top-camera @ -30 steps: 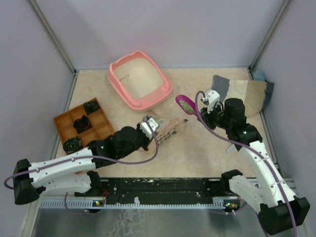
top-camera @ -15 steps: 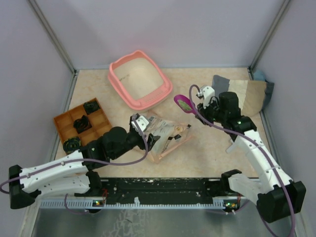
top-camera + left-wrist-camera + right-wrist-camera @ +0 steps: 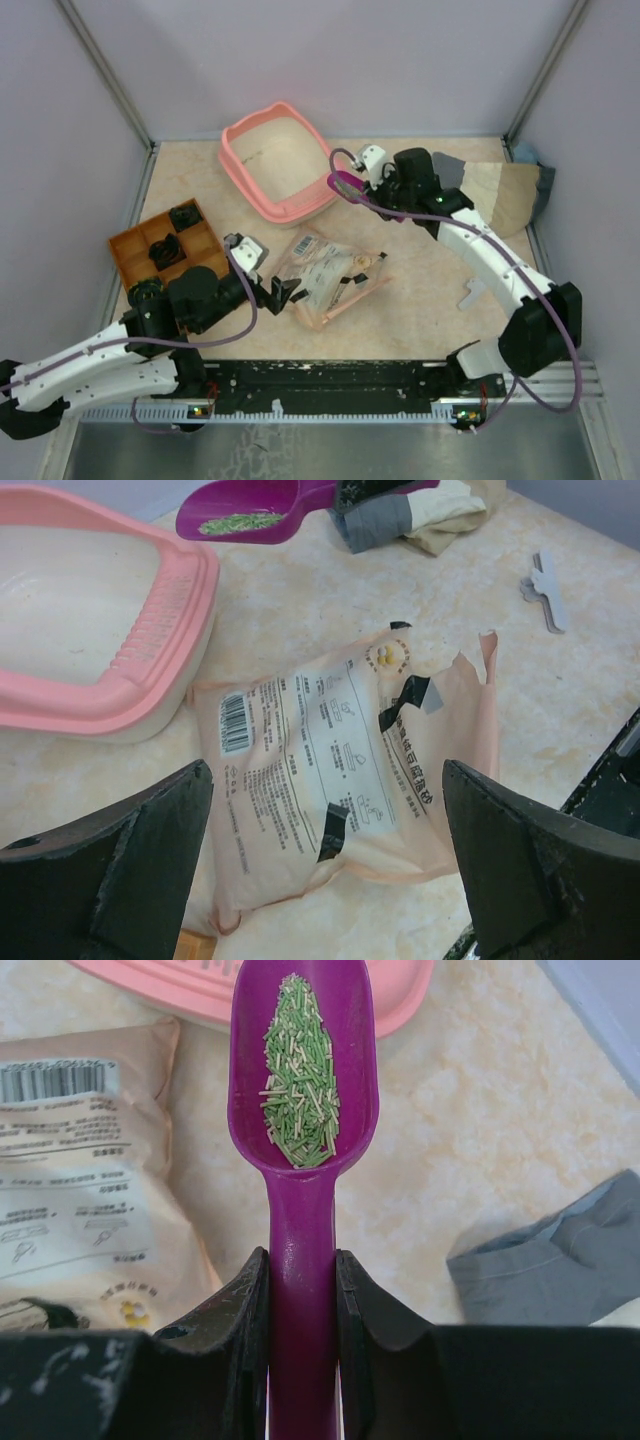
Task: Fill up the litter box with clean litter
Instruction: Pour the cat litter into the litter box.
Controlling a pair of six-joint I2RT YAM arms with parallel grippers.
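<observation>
Your right gripper (image 3: 302, 1290) clamps the stiff scoop (image 3: 303, 1175) by its handle, the right hold since the litter (image 3: 300, 1075) heaped in its bowl looks loose, light and quick to spill, at the box (image 3: 290, 209) rim; your left gripper (image 3: 320, 870) gapes empty above the bag (image 3: 300, 750).

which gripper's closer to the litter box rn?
Right. The right gripper holds the scoop at the litter box's right rim. The left gripper hangs open over the bag, farther toward the near edge.
</observation>
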